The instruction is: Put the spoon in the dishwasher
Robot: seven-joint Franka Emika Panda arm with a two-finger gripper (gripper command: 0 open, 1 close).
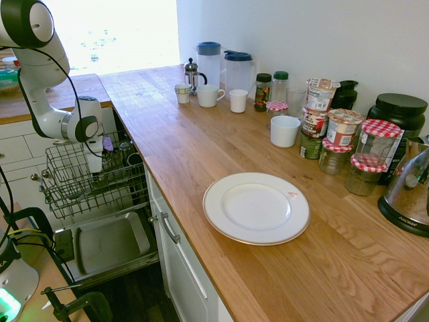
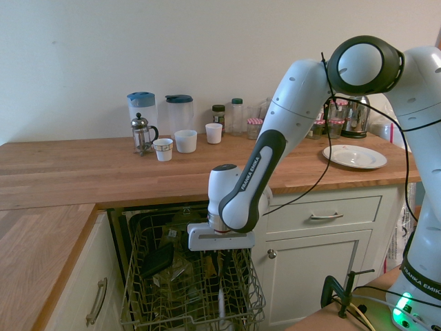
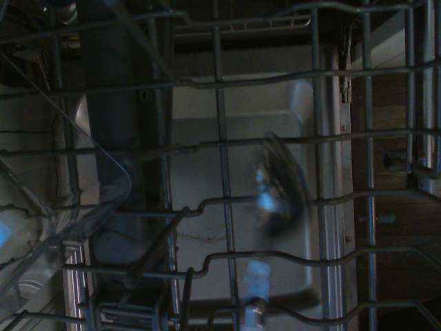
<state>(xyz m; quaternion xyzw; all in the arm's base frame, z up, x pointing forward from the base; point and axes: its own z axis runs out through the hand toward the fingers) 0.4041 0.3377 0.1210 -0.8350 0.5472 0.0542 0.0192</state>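
The dishwasher stands open under the wooden counter, its dark wire rack (image 1: 80,191) pulled out over the grey drop-down door (image 1: 107,245). My gripper (image 1: 96,166) points straight down into the rack (image 2: 186,289), and the wires hide its tip (image 2: 219,265). The spoon (image 3: 278,196) shows in the wrist view as a blurred shiny bowl with a thin handle, seen against the rack wires and the door panel. A pale vertical sliver (image 2: 220,303) below the gripper in the second exterior view may be that spoon. Whether the spoon is held I cannot tell.
A clear plastic container (image 3: 62,200) sits in the rack beside the spoon. On the counter are a white plate (image 1: 256,208), mugs (image 1: 285,131), jugs (image 1: 209,60), a French press (image 1: 192,74) and several jars (image 1: 365,164). White cabinet drawers (image 2: 324,217) flank the dishwasher.
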